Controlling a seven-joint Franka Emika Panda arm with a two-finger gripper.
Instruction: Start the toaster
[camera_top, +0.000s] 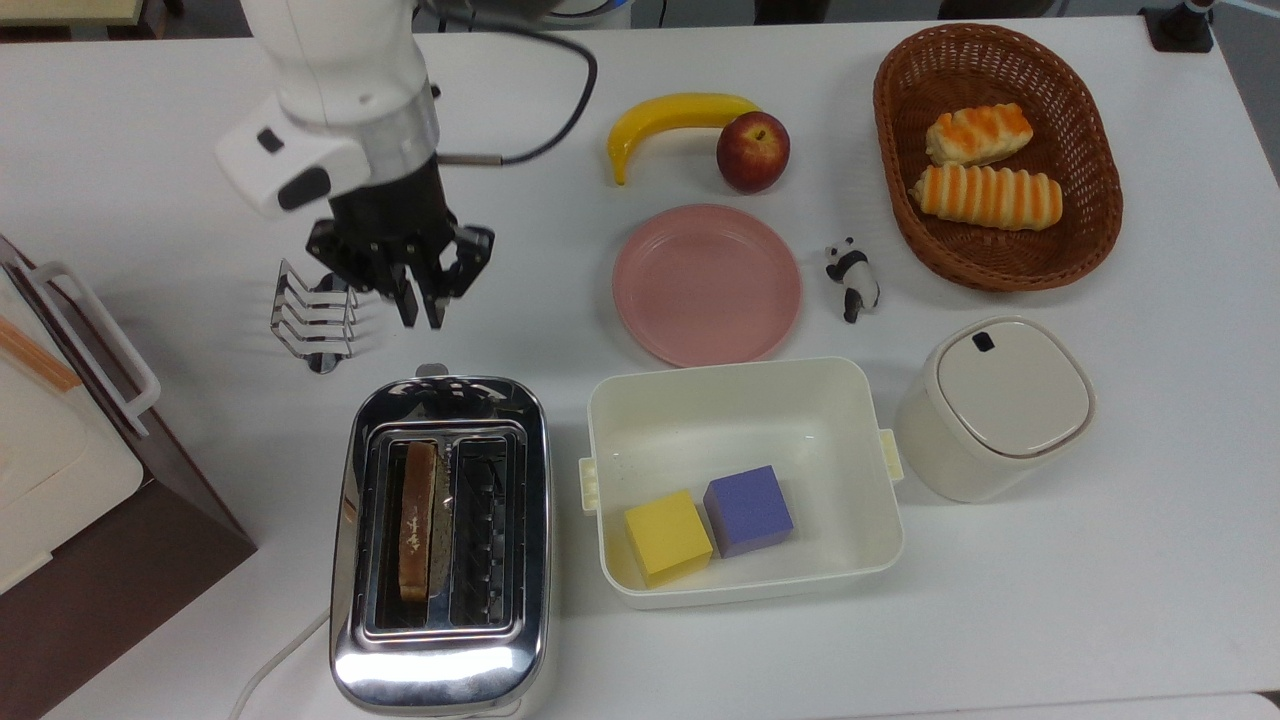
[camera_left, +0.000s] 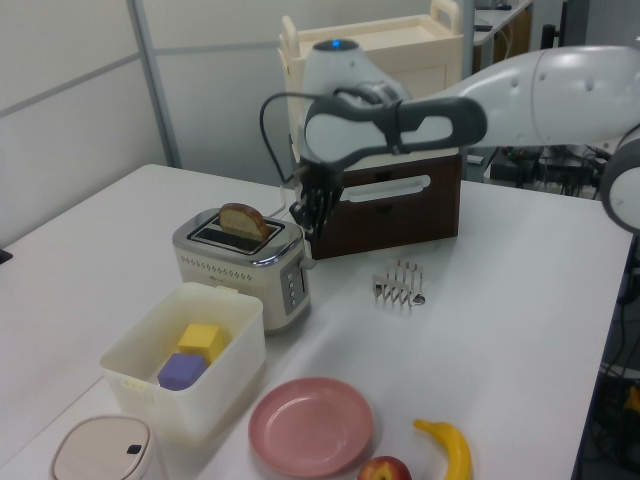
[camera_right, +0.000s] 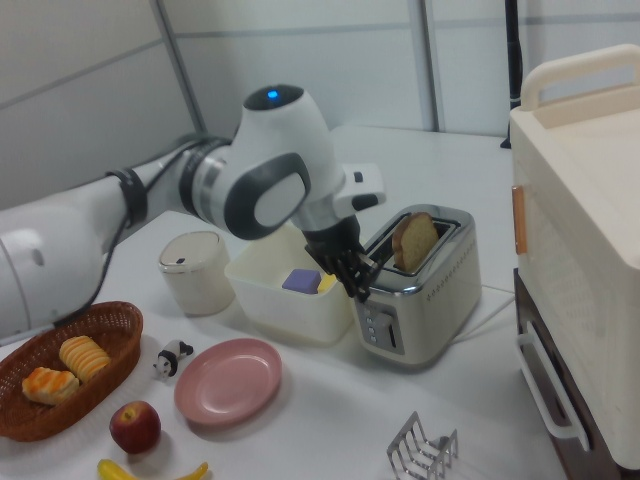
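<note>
bread (camera_left: 245, 219) stands tall out of one slot of the toaster (camera_top: 440, 540), so by my judgement the toaster is not running and the lever at its near end is up. pincer (camera_top: 421, 312) hangs above the counter (camera_top: 1100, 560) with its fingers narrow and nothing between them. the toaster sits just below the pincer in the top view, apart from it; the wire rack (camera_top: 312, 318) lies beside the pincer, on the top view's left.
</note>
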